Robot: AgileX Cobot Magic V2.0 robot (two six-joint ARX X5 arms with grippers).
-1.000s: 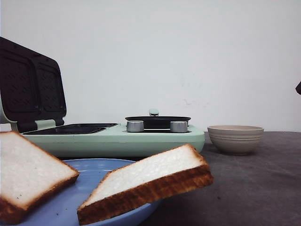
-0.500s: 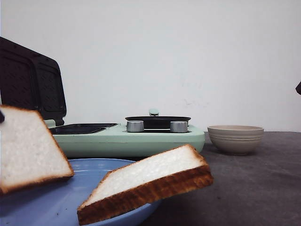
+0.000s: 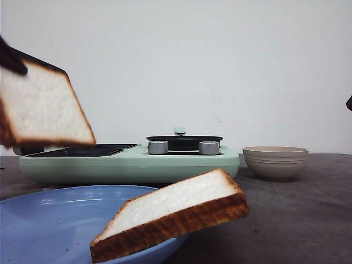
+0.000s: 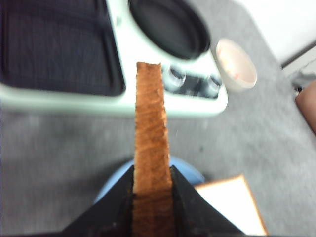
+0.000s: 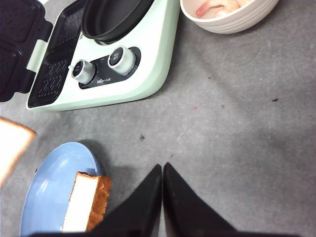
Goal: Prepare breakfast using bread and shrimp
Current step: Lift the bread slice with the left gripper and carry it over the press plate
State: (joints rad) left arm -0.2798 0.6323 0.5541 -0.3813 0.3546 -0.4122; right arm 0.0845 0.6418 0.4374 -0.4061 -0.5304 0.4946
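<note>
The left pincer point(image 4: 152, 190) is clenched on one edge of a square white bread slice with brown crust point(image 3: 41, 107), holding it upright above the grey counter point(image 3: 297, 214), likely to clear the mint-green sandwich maker's point(image 3: 132, 162) rim before reaching its dark open plate. The second slice point(image 3: 176, 212) leans on the blue plate point(image 3: 49, 228). Shrimp point(image 5: 215, 7) wait in the beige ribbed bowl point(image 3: 275, 162). The right pincer point(image 5: 163, 170) idles, pressed closed and holding nothing.

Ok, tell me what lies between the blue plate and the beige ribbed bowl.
Bare grey tabletop only, in the right wrist view, between blue plate and beige bowl.
</note>
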